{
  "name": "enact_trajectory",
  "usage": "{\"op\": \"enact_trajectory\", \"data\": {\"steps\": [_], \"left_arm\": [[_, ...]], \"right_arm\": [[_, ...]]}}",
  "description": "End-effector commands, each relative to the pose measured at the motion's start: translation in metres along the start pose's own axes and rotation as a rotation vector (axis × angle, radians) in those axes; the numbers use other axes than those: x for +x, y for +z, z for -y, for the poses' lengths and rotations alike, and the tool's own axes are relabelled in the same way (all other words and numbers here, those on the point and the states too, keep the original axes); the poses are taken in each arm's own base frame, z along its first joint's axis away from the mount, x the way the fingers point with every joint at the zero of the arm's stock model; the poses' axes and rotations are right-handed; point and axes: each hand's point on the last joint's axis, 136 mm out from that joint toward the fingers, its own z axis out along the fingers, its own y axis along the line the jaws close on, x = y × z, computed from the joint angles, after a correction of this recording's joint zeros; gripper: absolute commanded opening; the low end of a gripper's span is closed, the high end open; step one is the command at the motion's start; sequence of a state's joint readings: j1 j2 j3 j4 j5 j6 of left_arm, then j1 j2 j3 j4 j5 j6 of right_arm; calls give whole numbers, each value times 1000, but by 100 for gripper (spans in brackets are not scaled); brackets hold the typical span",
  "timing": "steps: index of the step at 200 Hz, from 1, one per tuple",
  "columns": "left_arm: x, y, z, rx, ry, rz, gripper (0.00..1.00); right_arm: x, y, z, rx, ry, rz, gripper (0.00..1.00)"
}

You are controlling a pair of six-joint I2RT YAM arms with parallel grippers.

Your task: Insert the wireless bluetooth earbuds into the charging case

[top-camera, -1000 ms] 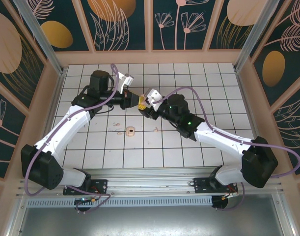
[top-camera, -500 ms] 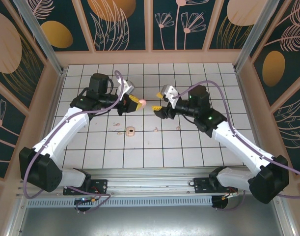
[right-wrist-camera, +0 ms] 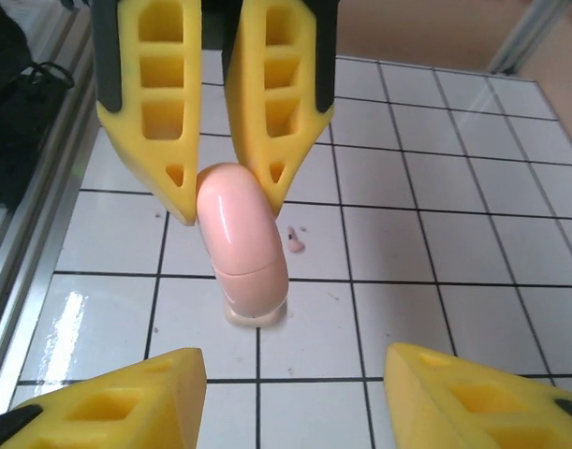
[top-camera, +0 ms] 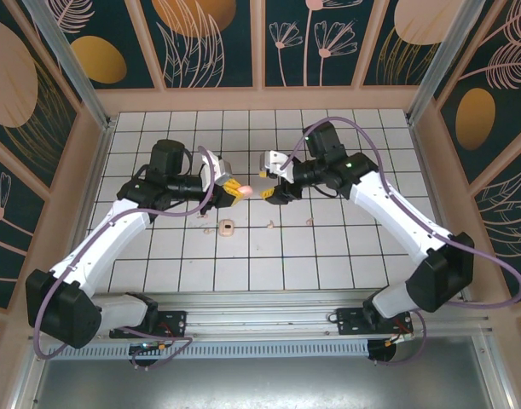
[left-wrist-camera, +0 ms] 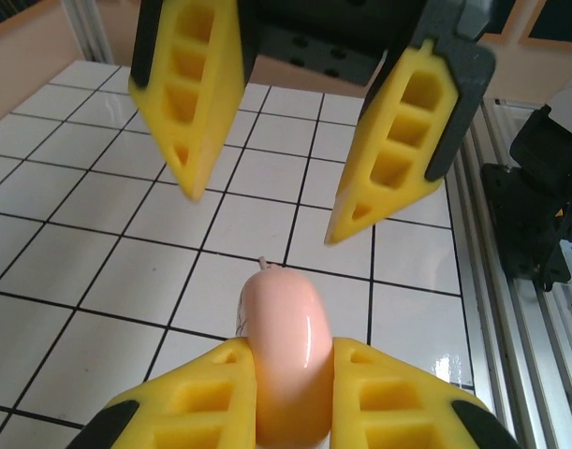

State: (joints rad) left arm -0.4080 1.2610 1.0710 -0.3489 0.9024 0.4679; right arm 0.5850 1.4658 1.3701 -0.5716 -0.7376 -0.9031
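White tiled desk [top-camera: 362,256], floral walls [top-camera: 209,43]. Left jaws clenching pink case, holding it aloft facing right jaws. Those are hanging released just opposite, probably readying handover or regrasp. Cream item and earbuds [top-camera: 270,224] lying on desk beneath jaws, awaiting insertion.

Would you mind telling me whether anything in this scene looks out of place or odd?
The charging case looks closed: it is clamped in the left gripper above the table, while a separate cream item lies alone on a tile below. Tiny earbuds lie loose on the tiles nearby.
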Motion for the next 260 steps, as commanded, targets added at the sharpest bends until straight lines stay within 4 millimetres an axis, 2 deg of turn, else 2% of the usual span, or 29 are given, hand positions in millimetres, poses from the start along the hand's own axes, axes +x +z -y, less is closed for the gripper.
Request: {"op": "enact_trajectory", "data": {"steps": [1, 48, 89, 160, 183, 193, 203, 237, 245, 249, 252, 260], "left_arm": [[-10, -3, 10, 27, 90, 50, 17], [-14, -5, 12, 33, 93, 64, 17], [-15, -6, 13, 24, 102, 68, 17], [-14, -7, 12, 12, 104, 65, 17], [-17, -9, 11, -8, 120, 74, 29], [-20, -10, 12, -15, 132, 94, 38], [-25, -12, 11, -34, 145, 122, 41], [-38, -15, 8, -54, 164, 170, 55], [-39, -15, 9, -49, 165, 176, 56], [-30, -11, 9, -40, 147, 166, 56], [-29, -11, 10, -35, 144, 167, 56], [-29, -10, 11, -23, 142, 173, 56]], "right_arm": [[-20, 0, -12, -91, -81, 63, 54], [-18, 20, -17, -163, -95, 41, 54], [-26, 27, -19, -192, -100, 64, 50], [-36, 26, -21, -210, -104, 105, 27], [-36, 21, -21, -196, -98, 125, 23], [-37, 17, -21, -184, -89, 151, 23], [-37, 13, -20, -165, -67, 182, 23], [-33, -14, -21, -52, 29, 331, 24], [-31, -17, -27, -37, 58, 366, 24], [-31, -19, -29, -27, 68, 385, 24], [-27, -25, -22, 9, 85, 394, 24], [-25, -30, -23, 37, 105, 423, 24]]}}
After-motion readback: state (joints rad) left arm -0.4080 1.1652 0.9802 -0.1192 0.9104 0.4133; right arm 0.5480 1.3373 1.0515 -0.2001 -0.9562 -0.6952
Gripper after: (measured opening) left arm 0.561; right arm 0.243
